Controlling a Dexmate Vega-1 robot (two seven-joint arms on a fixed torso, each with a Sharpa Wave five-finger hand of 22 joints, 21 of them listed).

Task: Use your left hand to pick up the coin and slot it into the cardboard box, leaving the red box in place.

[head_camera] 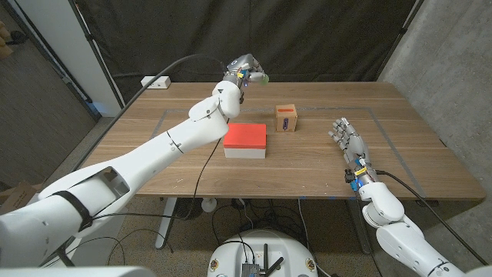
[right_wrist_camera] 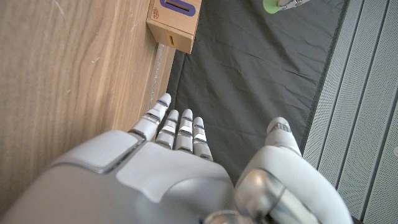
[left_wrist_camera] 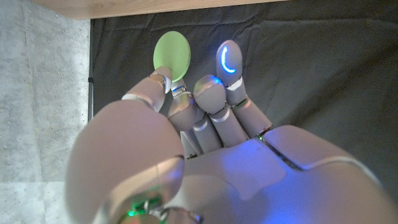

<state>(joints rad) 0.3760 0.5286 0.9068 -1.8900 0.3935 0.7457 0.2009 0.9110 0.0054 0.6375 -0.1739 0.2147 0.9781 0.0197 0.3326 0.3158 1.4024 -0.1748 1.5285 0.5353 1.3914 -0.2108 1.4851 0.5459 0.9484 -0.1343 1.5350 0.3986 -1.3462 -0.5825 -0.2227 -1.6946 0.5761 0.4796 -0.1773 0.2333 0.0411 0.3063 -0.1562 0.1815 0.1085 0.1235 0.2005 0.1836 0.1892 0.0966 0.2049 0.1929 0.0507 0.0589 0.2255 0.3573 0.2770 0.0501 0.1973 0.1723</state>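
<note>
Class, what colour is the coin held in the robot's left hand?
Light green. The coin shows best in the left wrist view, pinched by the left hand.

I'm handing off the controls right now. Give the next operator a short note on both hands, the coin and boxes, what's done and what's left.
Left hand: raised over the table's far side, pinching the round light green coin at its fingertips.
Right hand: holds nothing, waiting above the wooden table, fingers extended.
Small cardboard box with a purple slot: beyond the flat red box, apart from it.
Done: coin picked up.
Left: bring the coin to the slot, drop it in, avoid the red box.
</note>
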